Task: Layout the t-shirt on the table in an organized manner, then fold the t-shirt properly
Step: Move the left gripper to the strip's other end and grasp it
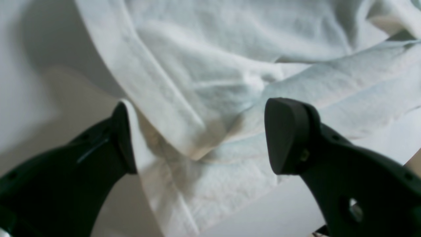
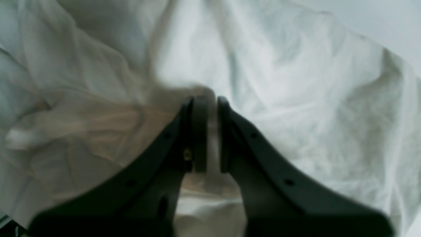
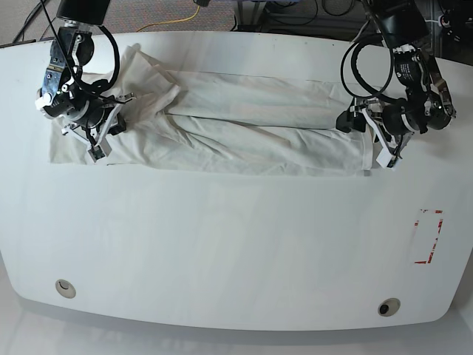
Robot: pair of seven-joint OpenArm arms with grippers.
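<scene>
The white t-shirt [image 3: 236,126] lies stretched in a long, rumpled band across the far half of the table [image 3: 222,244], plain side showing. At the band's left end in the base view, my right gripper [image 3: 100,137] pinches the fabric. Its wrist view shows the right gripper [image 2: 212,131] shut with a fold of the t-shirt [image 2: 296,98] between the pads. My left gripper [image 3: 369,140] sits at the band's right end. In its wrist view the left gripper [image 1: 204,138] is open, and a hemmed corner of the t-shirt [image 1: 197,98] lies between the fingers.
A red-outlined rectangle mark [image 3: 429,237] is on the table's right side. Two round grommet holes [image 3: 65,287] [image 3: 387,305] sit near the front edge. Cables [image 3: 185,18] run over the floor behind the table.
</scene>
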